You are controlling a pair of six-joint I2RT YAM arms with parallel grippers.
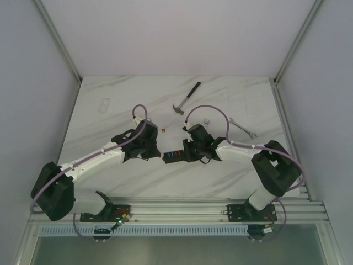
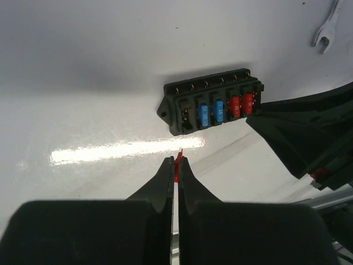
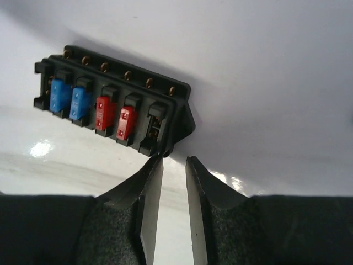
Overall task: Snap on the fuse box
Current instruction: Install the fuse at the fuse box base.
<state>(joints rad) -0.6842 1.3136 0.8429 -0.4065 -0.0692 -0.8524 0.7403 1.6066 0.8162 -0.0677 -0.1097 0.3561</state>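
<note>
Left fingers (image 2: 167, 172) pinched a loose red fuse (image 2: 176, 167). Right fingers (image 3: 153, 172) stood narrowly apart, empty, at fuse box (image 3: 165, 118), which held two blue fuses (image 3: 80, 100) and two seated red fuses (image 3: 105, 112).

You are looking at a fuse box (image 3: 138, 88) that is showing matt black moulded plastic, with brass-coloured metal contacts (image 3: 105, 67) along its top edge. Its blue fuses (image 3: 69, 99) and red fuses (image 3: 116, 117) are looking like smooth, slightly shiny plastic, and the loose red fuse (image 2: 176, 164) like thin bright plastic. The table (image 2: 83, 127) is gleaming glossy white, faintly marble-veined. The wrench (image 2: 326, 27) is shining as bare metal. The right gripper (image 3: 175, 161) is showing you fingers (image 3: 110, 232) of rough-grained matt black.
</note>
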